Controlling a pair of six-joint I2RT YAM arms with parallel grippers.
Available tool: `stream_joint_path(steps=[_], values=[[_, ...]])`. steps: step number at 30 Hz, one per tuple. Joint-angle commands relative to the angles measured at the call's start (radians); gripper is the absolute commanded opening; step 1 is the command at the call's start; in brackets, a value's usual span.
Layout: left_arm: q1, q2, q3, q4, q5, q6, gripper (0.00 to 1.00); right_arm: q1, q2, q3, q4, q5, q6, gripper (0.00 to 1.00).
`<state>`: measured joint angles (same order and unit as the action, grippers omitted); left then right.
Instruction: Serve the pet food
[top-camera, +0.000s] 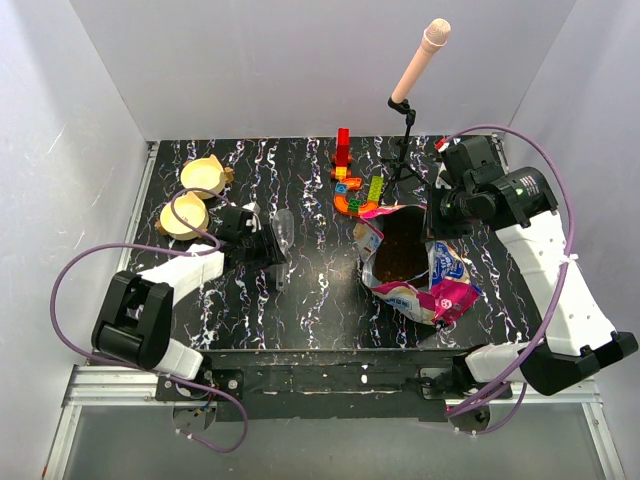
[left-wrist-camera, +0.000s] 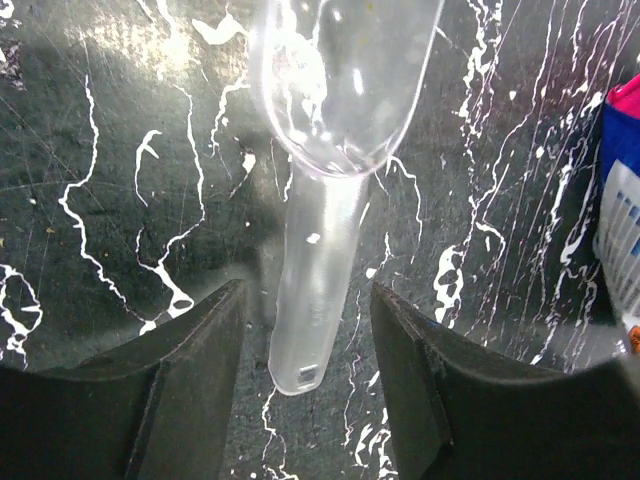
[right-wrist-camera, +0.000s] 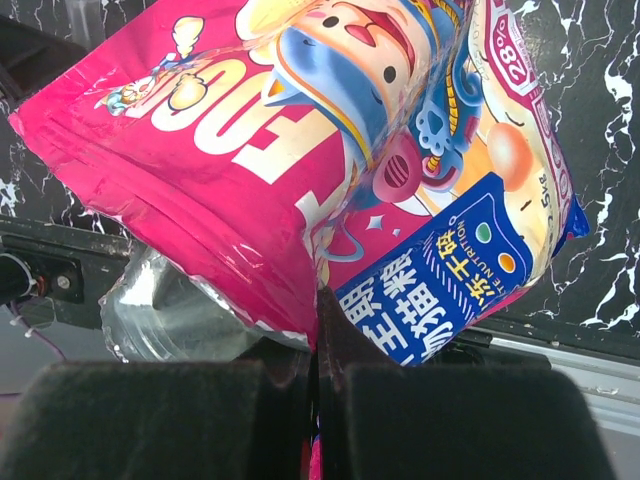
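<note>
Black, white-veined counter (top-camera: 310, 300) within white walls. We see the left gripper (left-wrist-camera: 308, 292) with fingers apart, straddling the handle of a clear scoop (left-wrist-camera: 322, 240) lying flat left of centre. The right gripper (right-wrist-camera: 315, 372) is clamped on the wall of the foil bag (right-wrist-camera: 250, 150), right of centre, whose open mouth shows the pet food (top-camera: 403, 248) inside. Likely faults, in our judgement: the slick handle may skid or twist as the fingers close, and the pinched foil may slip, letting the bag slump and spill. Two tan bowls (top-camera: 205, 176) sit near the far left corner, just beyond the left arm. Toy blocks (top-camera: 355, 190) crowd the bag's far side, and a microphone stand (top-camera: 405, 155) rises near the far edge, right of centre.
</note>
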<state>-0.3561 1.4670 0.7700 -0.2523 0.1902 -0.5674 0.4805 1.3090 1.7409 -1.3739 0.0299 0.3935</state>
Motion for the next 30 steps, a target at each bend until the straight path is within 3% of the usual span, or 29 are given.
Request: stream_joint_path(steps=[1, 7, 13, 18, 22, 24, 26, 30], values=[[0.023, 0.004, -0.012, 0.114, 0.060, -0.016, 0.51, 0.003, -0.001, 0.059, 0.050, -0.087, 0.028, 0.01], [0.034, 0.067, -0.015, 0.179, 0.064, 0.011, 0.51, 0.003, -0.004, 0.054, 0.047, -0.096, 0.033, 0.01], [0.031, 0.164, -0.015, 0.246, 0.089, -0.017, 0.41, 0.003, -0.005, 0.052, 0.045, -0.105, 0.038, 0.01], [-0.023, 0.211, 0.024, 0.233, 0.019, 0.007, 0.29, 0.003, -0.002, 0.057, 0.042, -0.114, 0.039, 0.01], [-0.107, 0.179, 0.063, 0.133, -0.165, 0.024, 0.18, 0.003, 0.001, 0.068, 0.045, -0.117, 0.042, 0.01], [-0.154, 0.177, 0.109, 0.050, -0.323, 0.043, 0.19, 0.004, -0.002, 0.063, 0.052, -0.120, 0.045, 0.01], [-0.181, 0.184, 0.127, 0.022, -0.380, 0.061, 0.23, 0.004, -0.010, 0.051, 0.059, -0.125, 0.050, 0.01], [-0.218, 0.171, 0.127, 0.004, -0.460, 0.074, 0.41, 0.003, -0.016, 0.029, 0.067, -0.136, 0.053, 0.01]])
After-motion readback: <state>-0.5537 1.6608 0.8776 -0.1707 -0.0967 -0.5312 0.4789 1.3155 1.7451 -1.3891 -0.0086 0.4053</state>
